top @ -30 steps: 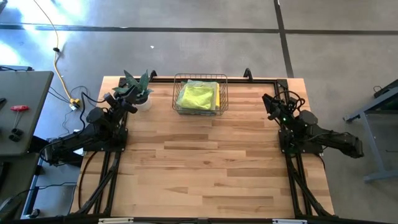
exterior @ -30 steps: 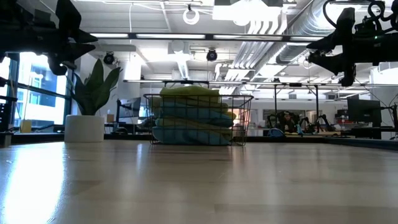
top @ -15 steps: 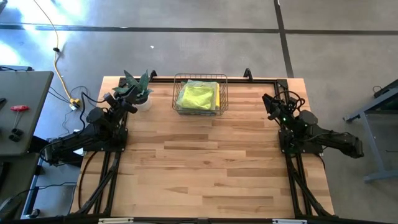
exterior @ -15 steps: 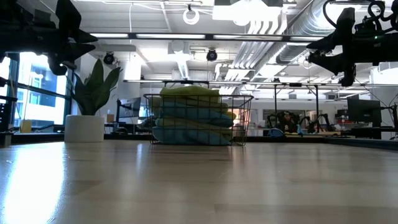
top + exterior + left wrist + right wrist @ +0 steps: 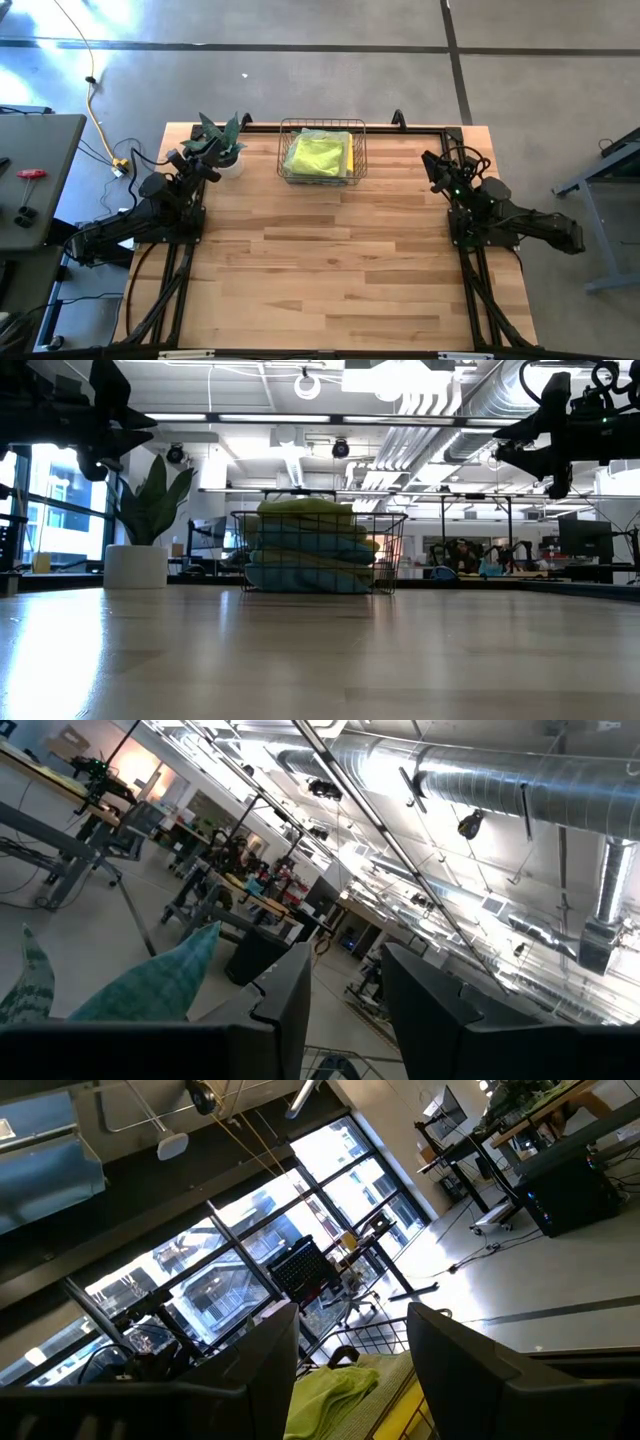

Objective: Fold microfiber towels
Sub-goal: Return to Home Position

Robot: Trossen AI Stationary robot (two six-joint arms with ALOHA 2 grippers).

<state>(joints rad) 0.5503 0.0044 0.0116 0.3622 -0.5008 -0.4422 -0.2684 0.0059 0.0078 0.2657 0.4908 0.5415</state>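
Observation:
A stack of folded microfiber towels [image 5: 318, 155], lime green on top with yellow and light blue below [image 5: 305, 550], lies in a wire basket [image 5: 284, 150] at the far middle of the table. My left gripper [image 5: 208, 165] is raised at the far left, next to the potted plant, and is open and empty [image 5: 345, 990]. My right gripper [image 5: 432, 165] is raised at the far right, open and empty [image 5: 350, 1350], pointing toward the basket; the green towel shows in the right wrist view [image 5: 335, 1395].
A spiky green plant in a white pot [image 5: 222, 150] stands at the far left, right beside my left gripper. The wooden table [image 5: 330, 270] spreads bare in front of the basket. A grey side table [image 5: 35, 170] with tools stands off the left edge.

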